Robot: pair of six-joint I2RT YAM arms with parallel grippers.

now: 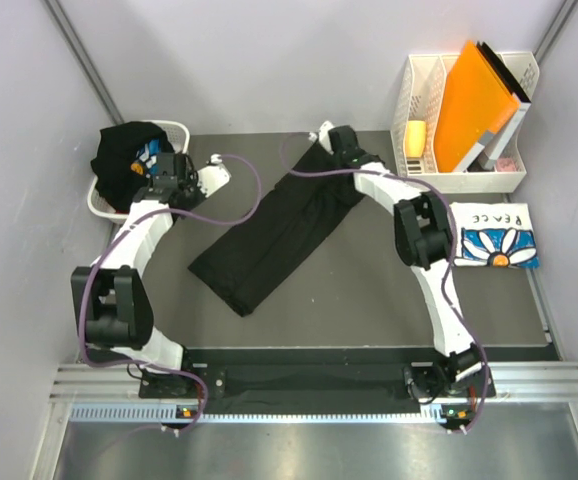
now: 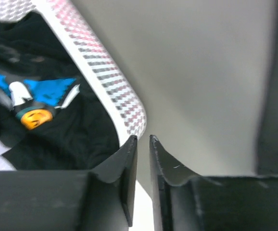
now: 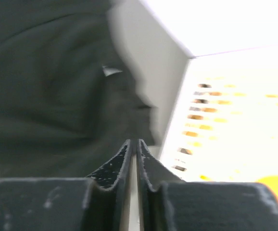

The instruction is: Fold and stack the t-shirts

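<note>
A long, folded black t-shirt [image 1: 269, 230] lies diagonally across the middle of the dark table [image 1: 369, 300], running from upper centre down toward lower left. The right gripper [image 1: 324, 133] sits at its upper end; in the right wrist view the 2 fingers are pressed together at the tips [image 3: 134, 143], with blurred black cloth [image 3: 43, 86] just beyond them, and I cannot tell whether any fabric is pinched. The left gripper [image 1: 214, 172] is just left of the shirt, beside the white laundry basket [image 1: 97, 205] in the upper left. Its jaws stand slightly apart with nothing between them [image 2: 141, 139], the basket rim [image 2: 110, 82] close by. A second black tee with a blue and white print [image 1: 124, 150] is heaped in that basket [image 2: 57, 134]. At right, a folded white tee with a blue daisy [image 1: 494, 240] lies flat, below an organizer [image 1: 414, 80] holding an orange folder [image 1: 474, 100].
</note>
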